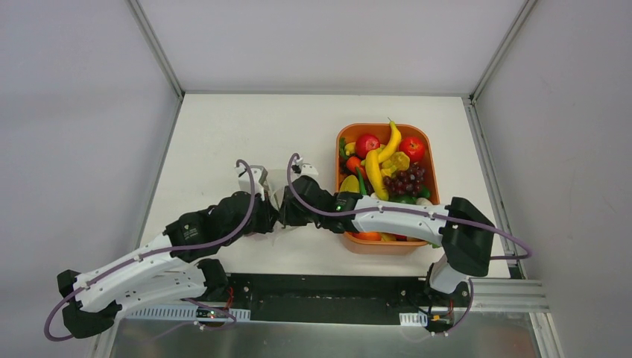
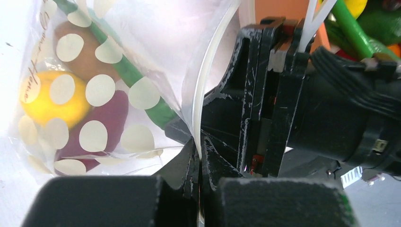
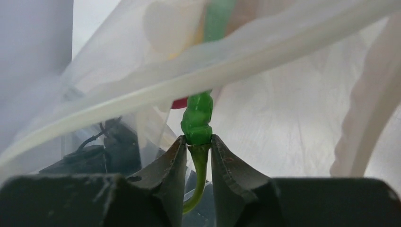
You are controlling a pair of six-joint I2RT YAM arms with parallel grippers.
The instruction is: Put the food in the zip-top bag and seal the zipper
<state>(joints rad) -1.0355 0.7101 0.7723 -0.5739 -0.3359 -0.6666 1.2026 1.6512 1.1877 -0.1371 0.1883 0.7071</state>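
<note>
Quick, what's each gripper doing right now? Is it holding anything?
The left gripper is closed, pinching the zip-top bag at its zipper.
The right gripper is closed on the green pepper, by its stem end.

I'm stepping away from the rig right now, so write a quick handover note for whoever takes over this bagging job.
Left gripper: shut, pinching the bag at its zipper, with the mouth standing open.
Right gripper: tips closed on the stem end of a green pepper, whose body pokes through the bag's mouth.
Done: the bag holds a yellow piece, a brown piece and a dark red piece.
Left: much food lies in the tray. Release the pepper inside, bag the rest, then press the zipper shut.
</note>
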